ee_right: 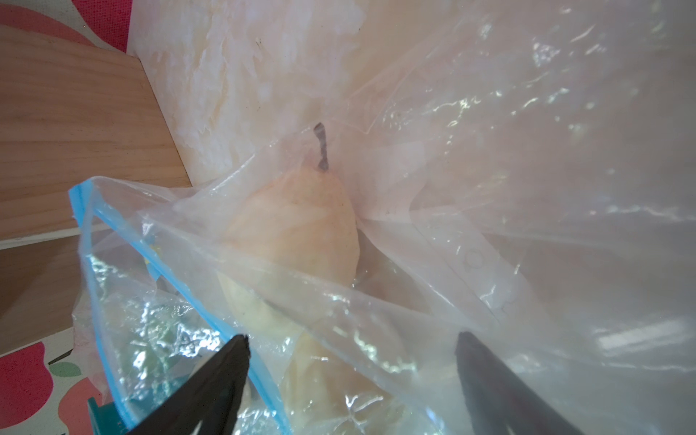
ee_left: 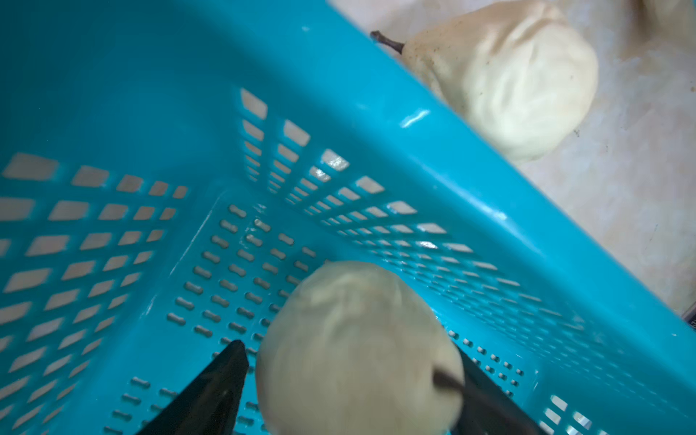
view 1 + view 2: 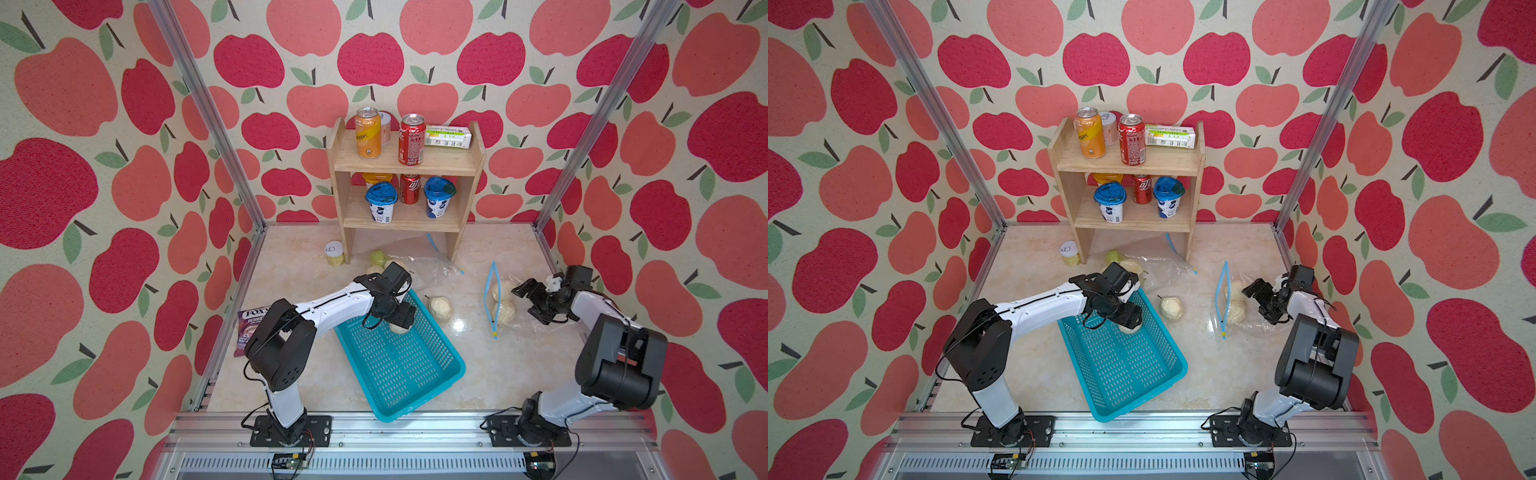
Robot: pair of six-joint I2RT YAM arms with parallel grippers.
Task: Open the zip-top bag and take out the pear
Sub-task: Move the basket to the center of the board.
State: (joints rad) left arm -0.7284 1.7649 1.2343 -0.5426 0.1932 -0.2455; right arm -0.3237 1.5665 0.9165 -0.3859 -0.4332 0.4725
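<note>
Left gripper [image 2: 348,350] spread around a pale, wrinkled pear [image 2: 354,320] low in the turquoise slotted plastic basket [image 2: 470,180], one finger clear of it: apparently letting go.
Farther off, the right gripper [image 1: 351,337] hangs wide open and empty over the crinkled clear zip-top bag [image 1: 489,150], blue seal parted, another stemmed pear [image 1: 297,226] inside, likely next.

We saw a turquoise basket [image 3: 399,365] with slotted walls, a pale cream pear [image 2: 357,350] with a dark stem, a clear zip-top bag [image 1: 527,188] edged by a light-blue zip strip [image 1: 124,234], a cream marbled desk [image 3: 519,374], a pale wood shelf [image 3: 449,164], and walls [image 3: 83,166] printed with red and salmon apples bearing green leaves.
</note>
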